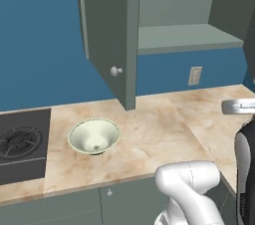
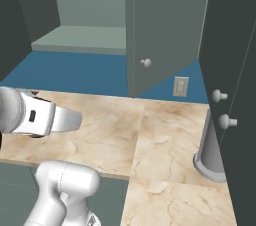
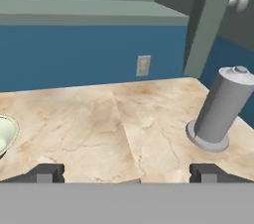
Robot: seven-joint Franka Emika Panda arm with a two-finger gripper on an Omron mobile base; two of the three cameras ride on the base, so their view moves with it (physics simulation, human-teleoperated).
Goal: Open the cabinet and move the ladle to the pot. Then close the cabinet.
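The grey-green cabinet [image 1: 112, 35] stands open above the counter. One door swings out over the marble top, with its round pale knob [image 1: 115, 71] facing me; the other door [image 2: 165, 30] is in the right base view. The part of its lower shelf [image 3: 89, 10] that shows is bare. The ladle and the pot are out of view. My gripper [image 3: 128, 174] hovers high over the counter with its fingertips [image 3: 47, 172] wide apart. It is open, holds nothing, and faces the blue back wall.
A pale green-white bowl [image 1: 94, 136] sits on the counter beside the stove burner [image 1: 20, 144]. A grey upright cylinder on a round base [image 3: 218, 109] stands at the right near dark doors with knobs [image 2: 218, 95]. A wall outlet [image 3: 143, 65] is behind.
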